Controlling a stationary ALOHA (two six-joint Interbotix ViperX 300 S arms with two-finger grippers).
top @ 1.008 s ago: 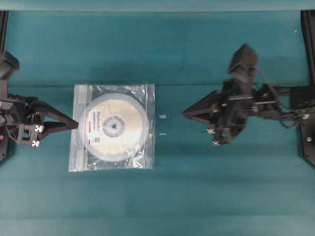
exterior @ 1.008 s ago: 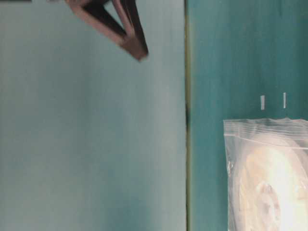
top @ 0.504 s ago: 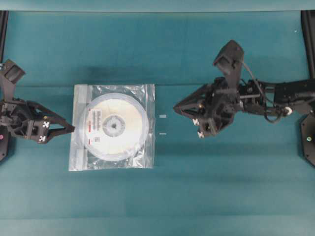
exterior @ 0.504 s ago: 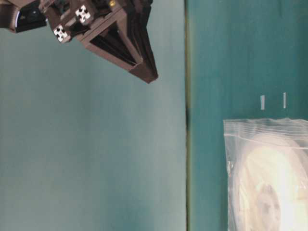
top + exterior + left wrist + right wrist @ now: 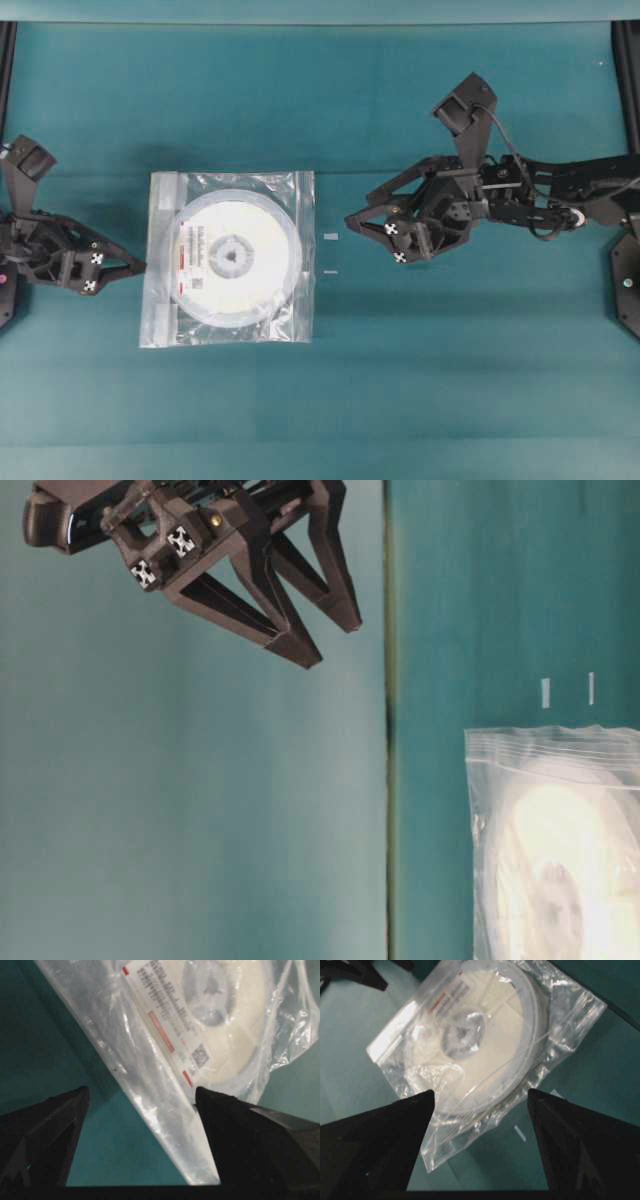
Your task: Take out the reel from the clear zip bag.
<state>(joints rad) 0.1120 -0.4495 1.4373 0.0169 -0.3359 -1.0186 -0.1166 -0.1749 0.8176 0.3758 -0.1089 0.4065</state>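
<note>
Both your grippers have just spread their jaws: a second ago each was pinched shut, now the left gripper [image 5: 138,268] and right gripper [image 5: 352,215] stand wide and empty. You look set for the first grab. The bag [image 5: 229,258] lies flat, left of centre, the reel [image 5: 232,256] inside it. The left wrist view alone shows your left jaws straddling the bag's near edge; overhead, the right gripper sits well apart from it.

I see the clear zip bag [image 5: 228,258] as glossy, crinkled plastic; inside it the reel [image 5: 234,257] looks smooth, milky plastic with a paper label. Under the bag, the table [image 5: 320,400] is matt teal.
</note>
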